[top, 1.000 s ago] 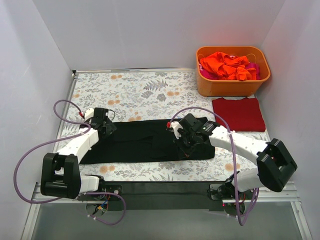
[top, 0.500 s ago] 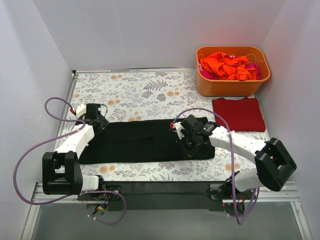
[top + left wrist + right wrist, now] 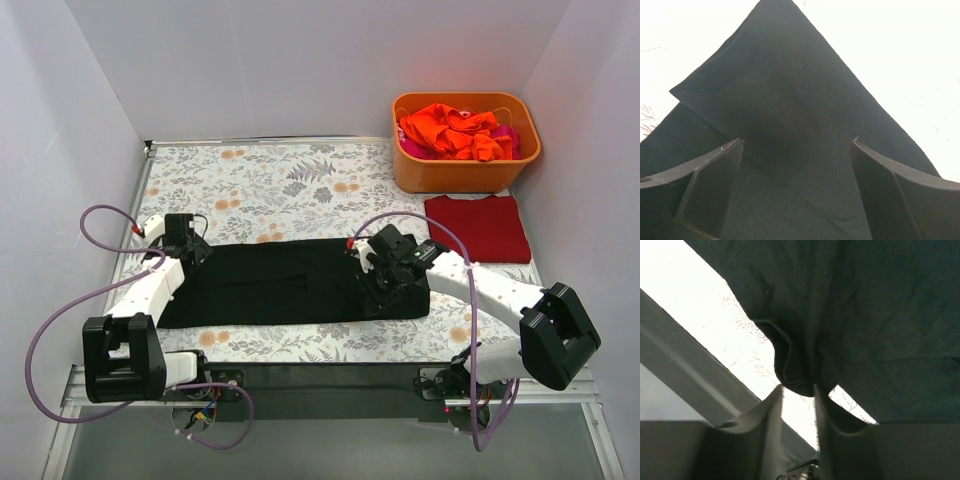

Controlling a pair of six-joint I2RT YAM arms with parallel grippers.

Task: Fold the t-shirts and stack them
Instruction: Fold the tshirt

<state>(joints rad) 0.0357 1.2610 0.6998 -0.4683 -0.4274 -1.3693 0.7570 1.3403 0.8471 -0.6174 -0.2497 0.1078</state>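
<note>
- Black t-shirt [image 3: 290, 282] folded into a long flat band, spread left to right over the near half of the tabletop [image 3: 290, 185].
- Left gripper [image 3: 797, 142] right over the shirt's left end, jaws wide apart, a folded corner of black fabric lying flat below.
- Right gripper [image 3: 799, 386] at the right end, only a sliver of gap, bunched black fabric right at the tips; can't tell if actually pinched or just touching.
- Dark red t-shirt [image 3: 478, 228] folded flat on the right, just near of the orange tub [image 3: 465, 172].
- Orange and pink t-shirts [image 3: 450, 130] heaped loose inside that tub, far right corner.

Pink tee [image 3: 509, 134] mostly under orange tees [image 3: 450, 130]
</note>
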